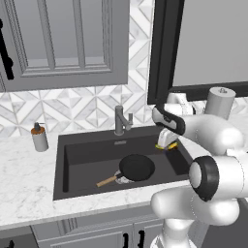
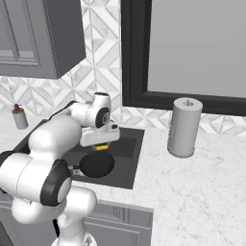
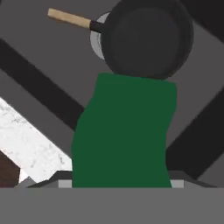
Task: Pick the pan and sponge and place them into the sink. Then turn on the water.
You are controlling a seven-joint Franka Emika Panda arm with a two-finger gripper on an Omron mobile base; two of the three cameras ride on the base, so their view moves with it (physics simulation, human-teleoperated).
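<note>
Sponge, green top toward the hand camera, is pinched in my tool above the right part of the sink, while the pan already lies on the basin floor over the drain, handle pointing left. I judge the drop should go onto bare basin beside the pan, so I'd lower first, then release. The arm reaches forward from the base, elbow bent, wrist angled down over the basin's right side.
</note>
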